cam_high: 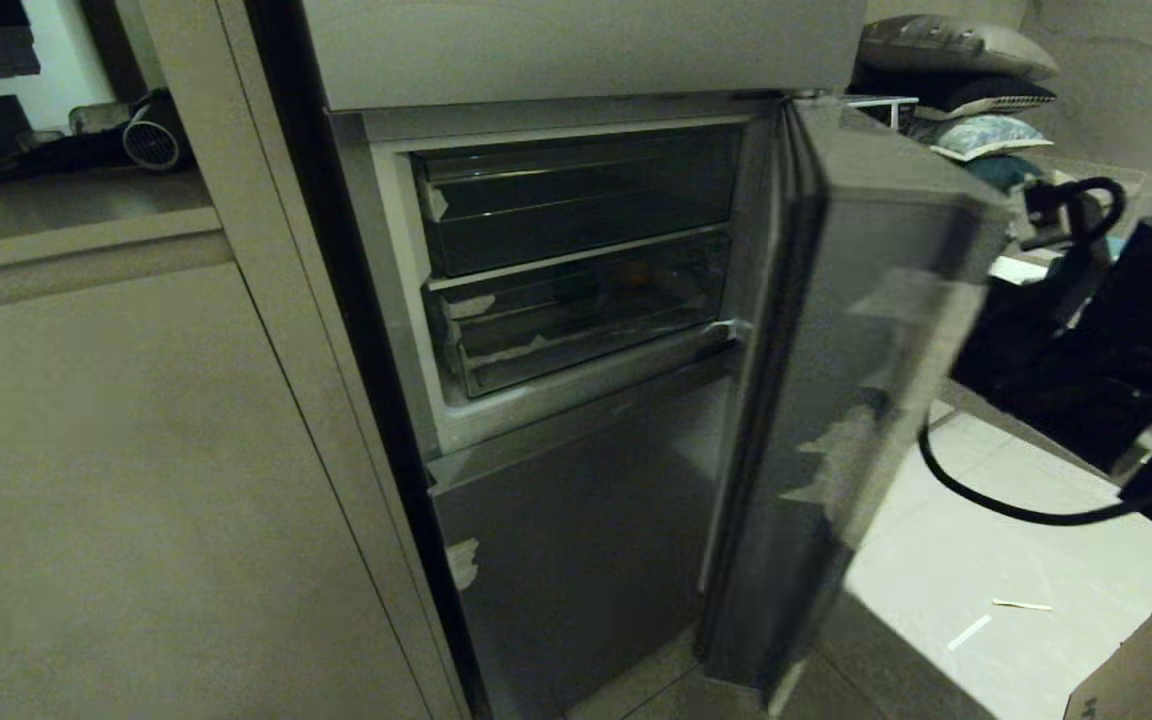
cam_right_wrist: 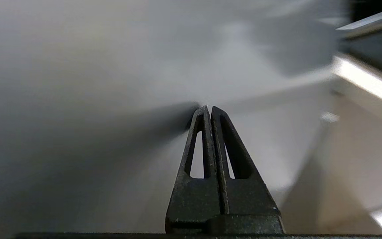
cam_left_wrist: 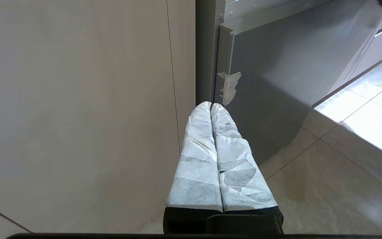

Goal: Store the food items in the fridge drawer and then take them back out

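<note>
The fridge's middle compartment stands open. In it the fridge drawer [cam_high: 576, 335], a clear bin with white tape scraps on its front corner, sits pushed in under a darker bin [cam_high: 576, 205]. A small orange food item [cam_high: 636, 272] shows dimly through the clear drawer's wall. My right arm [cam_high: 1086, 330] reaches in from the right, behind the open door [cam_high: 866, 350]. My right gripper [cam_right_wrist: 209, 108] is shut and empty, its tips close to a blurred grey surface. Down by the lower fridge door [cam_left_wrist: 270, 93], my left gripper [cam_left_wrist: 211, 104] hangs parked, its white-wrapped fingers [cam_left_wrist: 197, 159] shut on nothing.
A tall beige cabinet panel [cam_high: 136, 450] flanks the fridge on the left. Pillows [cam_high: 956, 50] are piled behind the door. A black cable [cam_high: 996, 505] loops off my right arm. A cardboard box [cam_high: 1146, 660] stands on the tiled floor at the lower right.
</note>
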Tool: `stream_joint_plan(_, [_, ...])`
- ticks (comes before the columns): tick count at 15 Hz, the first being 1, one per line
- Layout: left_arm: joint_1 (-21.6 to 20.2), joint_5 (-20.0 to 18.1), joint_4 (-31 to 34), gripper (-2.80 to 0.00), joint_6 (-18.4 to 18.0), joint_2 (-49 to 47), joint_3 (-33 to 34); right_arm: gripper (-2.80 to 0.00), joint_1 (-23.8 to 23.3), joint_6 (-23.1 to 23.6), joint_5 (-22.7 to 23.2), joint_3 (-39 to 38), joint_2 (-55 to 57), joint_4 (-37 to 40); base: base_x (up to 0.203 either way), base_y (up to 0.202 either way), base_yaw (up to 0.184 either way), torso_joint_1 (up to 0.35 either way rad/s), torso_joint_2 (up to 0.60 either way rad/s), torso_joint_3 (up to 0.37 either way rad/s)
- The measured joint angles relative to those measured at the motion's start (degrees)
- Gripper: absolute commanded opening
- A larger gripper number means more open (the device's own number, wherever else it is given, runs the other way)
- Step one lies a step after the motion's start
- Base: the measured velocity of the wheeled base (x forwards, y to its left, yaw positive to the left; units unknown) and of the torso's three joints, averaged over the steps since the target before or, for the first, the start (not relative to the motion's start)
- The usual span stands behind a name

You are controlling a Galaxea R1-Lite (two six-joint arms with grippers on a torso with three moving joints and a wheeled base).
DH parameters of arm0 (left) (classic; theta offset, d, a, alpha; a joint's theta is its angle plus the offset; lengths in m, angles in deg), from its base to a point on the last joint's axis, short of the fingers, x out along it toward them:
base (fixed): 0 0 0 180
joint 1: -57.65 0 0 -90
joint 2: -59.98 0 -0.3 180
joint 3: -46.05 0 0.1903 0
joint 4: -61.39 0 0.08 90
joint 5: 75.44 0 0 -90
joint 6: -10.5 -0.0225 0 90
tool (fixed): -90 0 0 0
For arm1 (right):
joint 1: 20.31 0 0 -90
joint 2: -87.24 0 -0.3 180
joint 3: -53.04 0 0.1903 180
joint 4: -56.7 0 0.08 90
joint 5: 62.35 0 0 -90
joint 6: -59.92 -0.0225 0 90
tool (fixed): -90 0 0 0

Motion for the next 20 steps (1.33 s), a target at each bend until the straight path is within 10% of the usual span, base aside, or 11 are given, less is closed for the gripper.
stream_joint_plan(8, [0.0,0.0,0.01,-2.8,0.01,0.0,0.0,-2.8,7.53,0.62,-3.42,24.2,21.81,-0.01,0.0,0.0,0.0,0.0,0.0,0.0])
stream_joint_plan(20, [0.0,0.0,0.01,-2.8,0.01,0.0,-0.02,-2.8,7.36,0.56,-6.21,37.91,32.62,0.18,0.0,0.0,0.0,0.0,0.0,0.0])
